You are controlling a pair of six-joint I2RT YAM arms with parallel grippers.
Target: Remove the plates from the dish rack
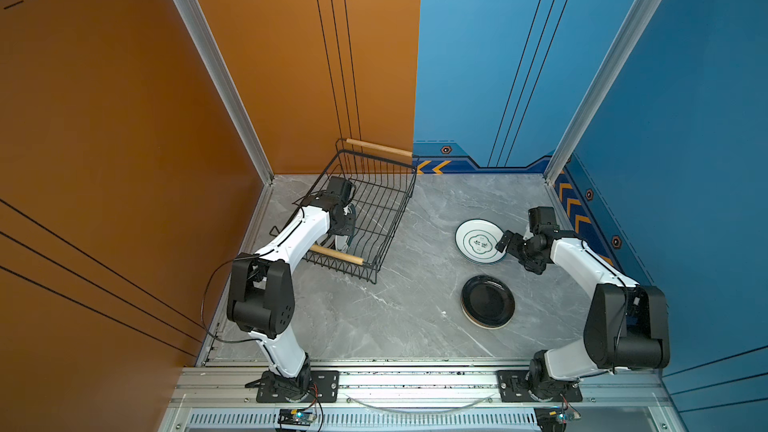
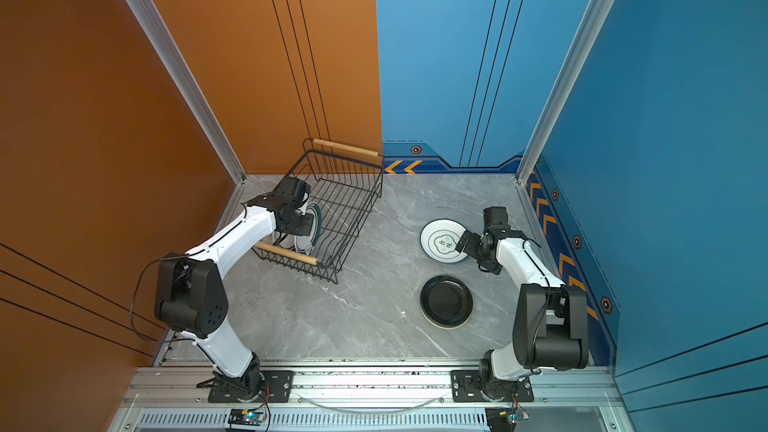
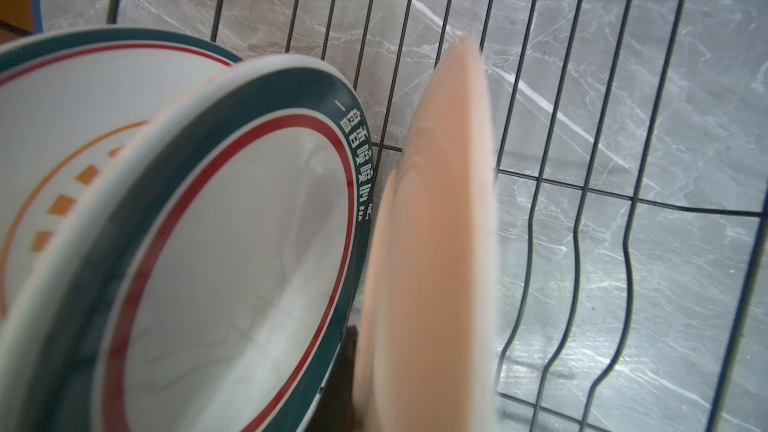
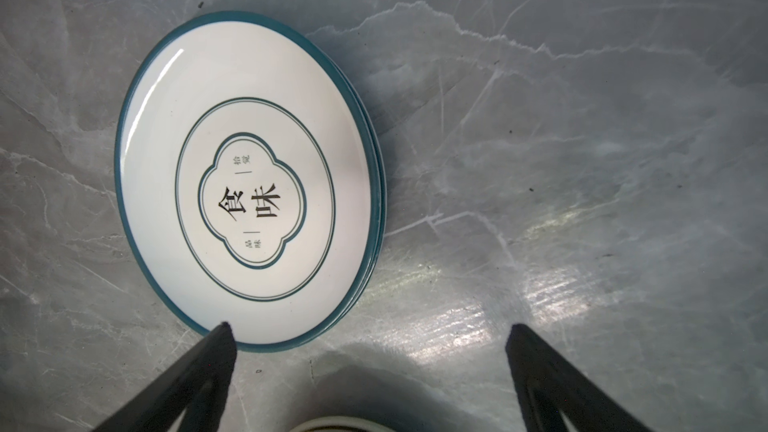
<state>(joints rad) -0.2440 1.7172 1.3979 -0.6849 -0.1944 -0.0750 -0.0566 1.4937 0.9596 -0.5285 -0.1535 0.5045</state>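
Observation:
The dish rack (image 1: 376,201) (image 2: 345,197) stands at the back left, and several plates (image 2: 312,224) stand upright at its near end. My left gripper (image 2: 306,224) reaches down among them. In the left wrist view it is shut on the rim of an orange plate (image 3: 436,243); one dark finger (image 3: 348,367) shows beside the plate and the other is hidden behind it. Next to it lean a white plate with a green and red rim (image 3: 232,263) and a sunburst plate (image 3: 62,139). My right gripper (image 1: 502,243) (image 4: 370,334) hangs open, holding nothing, at the edge of a stack of white plates with teal rims (image 1: 478,241) (image 4: 249,184).
A black plate (image 1: 487,301) (image 2: 446,301) tops a second stack, nearer than the white stack, on the grey marble table (image 1: 374,317). The rack's wooden handles (image 1: 336,254) (image 1: 378,147) stick up at both ends. Orange and blue walls close in the back and sides.

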